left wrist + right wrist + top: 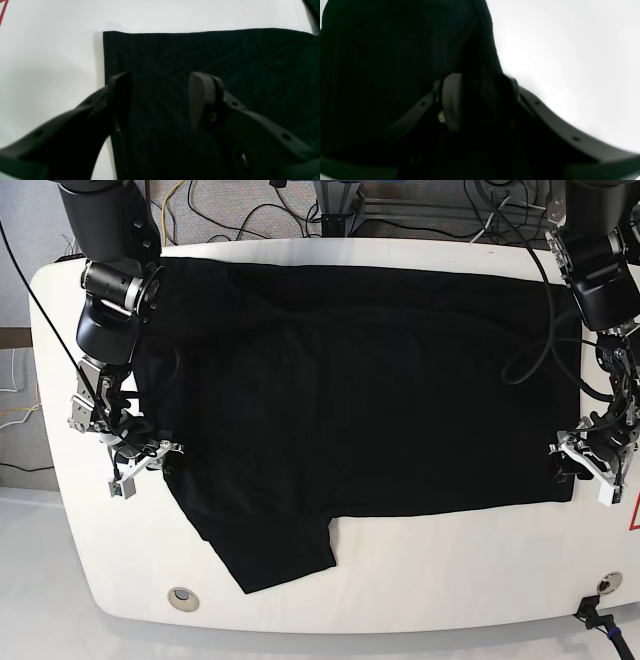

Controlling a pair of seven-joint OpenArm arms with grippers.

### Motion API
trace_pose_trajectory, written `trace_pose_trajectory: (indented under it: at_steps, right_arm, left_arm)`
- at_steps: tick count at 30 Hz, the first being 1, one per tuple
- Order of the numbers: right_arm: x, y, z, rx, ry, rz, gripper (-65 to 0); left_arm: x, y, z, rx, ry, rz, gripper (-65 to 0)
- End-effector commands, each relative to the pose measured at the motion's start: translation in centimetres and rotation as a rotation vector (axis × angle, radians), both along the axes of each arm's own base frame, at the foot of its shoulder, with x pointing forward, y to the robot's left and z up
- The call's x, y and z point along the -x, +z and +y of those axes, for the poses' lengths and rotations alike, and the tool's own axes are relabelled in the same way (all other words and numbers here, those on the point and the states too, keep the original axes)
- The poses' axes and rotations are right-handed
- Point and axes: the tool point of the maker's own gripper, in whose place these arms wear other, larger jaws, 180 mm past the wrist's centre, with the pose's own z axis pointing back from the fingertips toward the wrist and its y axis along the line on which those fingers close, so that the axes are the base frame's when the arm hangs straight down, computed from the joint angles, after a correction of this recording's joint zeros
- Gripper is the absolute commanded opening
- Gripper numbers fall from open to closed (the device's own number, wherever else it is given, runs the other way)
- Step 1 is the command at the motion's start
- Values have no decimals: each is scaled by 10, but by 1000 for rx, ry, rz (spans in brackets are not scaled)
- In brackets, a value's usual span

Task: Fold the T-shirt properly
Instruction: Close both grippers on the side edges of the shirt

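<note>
The black T-shirt [350,380] lies spread over the white table [450,570], with one sleeve [275,555] sticking out toward the front edge. At its right front corner is my left gripper [575,462]. In the left wrist view that gripper [160,100] is open, one finger [120,100] at the cloth's side edge and the other [201,100] over the flat T-shirt [200,55]. My right gripper [150,455] is at the left edge, near the sleeve. It [481,100] stands open with the T-shirt's [395,50] edge running up between its fingers.
Cables [300,210] hang behind the table's back edge. Two round holes [182,597] [603,584] sit near the front corners. A red mark [634,515] lies at the right rim, close to my left gripper. Bare white table shows along the front.
</note>
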Motion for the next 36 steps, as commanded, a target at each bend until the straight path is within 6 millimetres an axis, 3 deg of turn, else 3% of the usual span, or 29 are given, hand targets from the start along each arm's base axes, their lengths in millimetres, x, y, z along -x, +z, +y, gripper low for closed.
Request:
trace_pose_trajectory:
  at_steps: [1, 12, 23, 36]
  right_arm:
    - [-15, 22, -5, -9, -3, -62, -407]
    - [-14, 20, 9, 5, 67, -43, -384]
    - [-20, 10, -24, 141, -82, -64, -364]
    - [-25, 9, 3, 101, -57, -80, -370]
  left_arm:
    - [-11, 25, 7, -13, 5, -69, -310]
    - [-13, 28, 7, -15, 4, -79, -310]
    - [-16, 34, 10, -18, 11, -88, -308]
    - [-18, 38, 15, -30, 15, -97, -307]
